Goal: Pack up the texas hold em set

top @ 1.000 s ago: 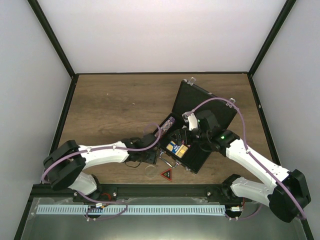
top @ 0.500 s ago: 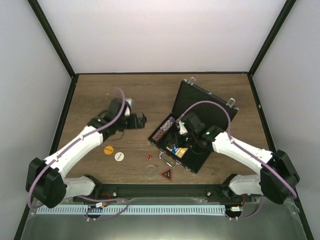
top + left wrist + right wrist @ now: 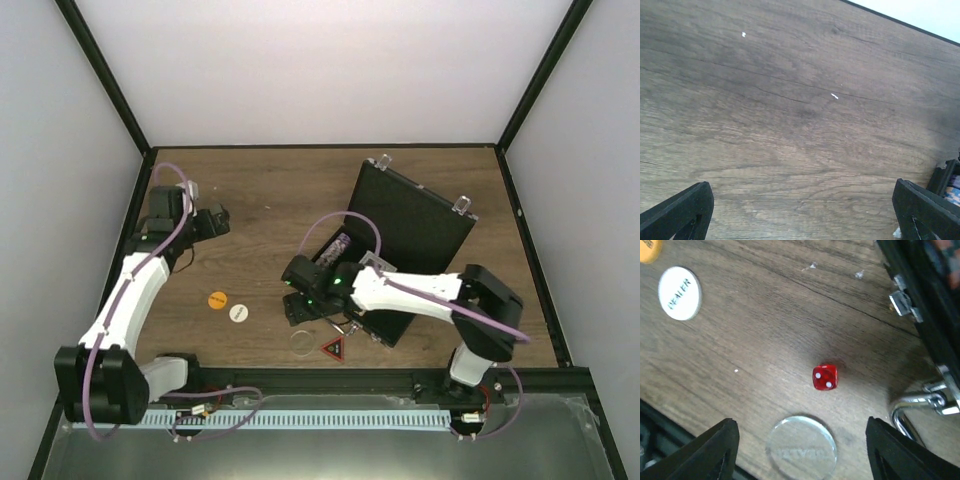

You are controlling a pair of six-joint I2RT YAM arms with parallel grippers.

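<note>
Left gripper (image 3: 210, 222): spread wide, gripping nothing, poised over bare wood of the table (image 3: 260, 190) at the far left, well apart from every piece. Right gripper (image 3: 801, 425): parted as well, clasping nothing and touching nothing, aimed down at the table just left of the black case (image 3: 410, 225). Between its fingers in the wrist view, a red die (image 3: 825, 377) lying on the wood, two white pips showing. Nearer than the die, a clear round chip (image 3: 801, 449). Right of the die, the case's silver handle (image 3: 910, 412), with a silver latch (image 3: 901, 303) farther along the same edge. Off to the left, a white dealer button (image 3: 679, 293) and, just beyond it, an orange chip (image 3: 217, 299). Near the clear chip, to its right, a red-black triangle (image 3: 333, 348). Case open at right centre, lid tilted back toward the far right, base partly hidden under the right arm.
</note>
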